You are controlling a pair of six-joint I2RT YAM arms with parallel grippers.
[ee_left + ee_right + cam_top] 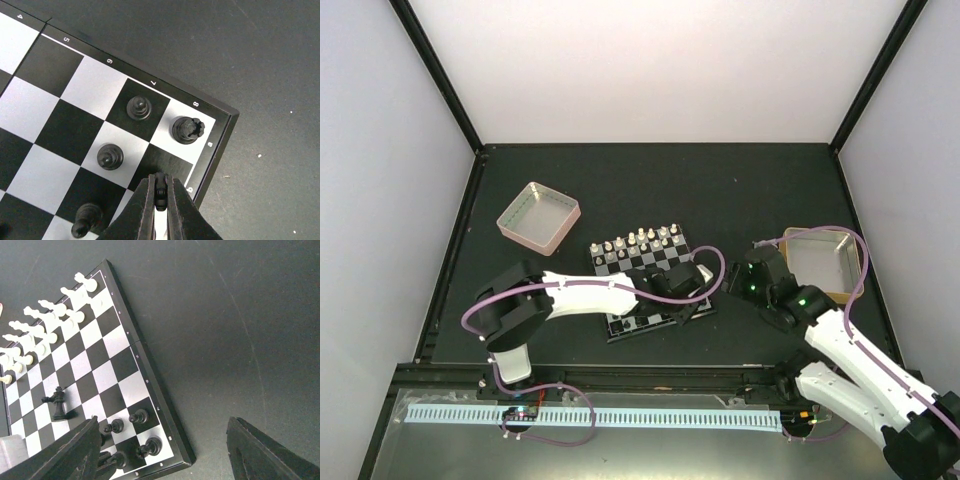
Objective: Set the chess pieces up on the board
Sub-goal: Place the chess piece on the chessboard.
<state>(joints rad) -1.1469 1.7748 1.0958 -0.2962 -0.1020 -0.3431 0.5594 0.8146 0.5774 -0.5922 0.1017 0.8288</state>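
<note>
The board (638,262) lies mid-table, with cream chess pieces (638,240) lined along its far side; the board also shows in the left wrist view (45,107) and the right wrist view (102,377). My left gripper (160,196) is shut on a small black piece (160,190) over the dark square beside a black rook (187,130) in the board's corner. Black pawns (139,107) stand nearby. In the top view the left gripper (685,303) is at the board's near right corner. My right gripper (164,440) is open and empty, right of the board (752,276).
A pink-sided tray (538,217) sits at the left rear of the board. A tan-sided tray (820,262) sits right of the right gripper. One tall black piece (59,402) stands alone mid-board. Cables loop over both arms.
</note>
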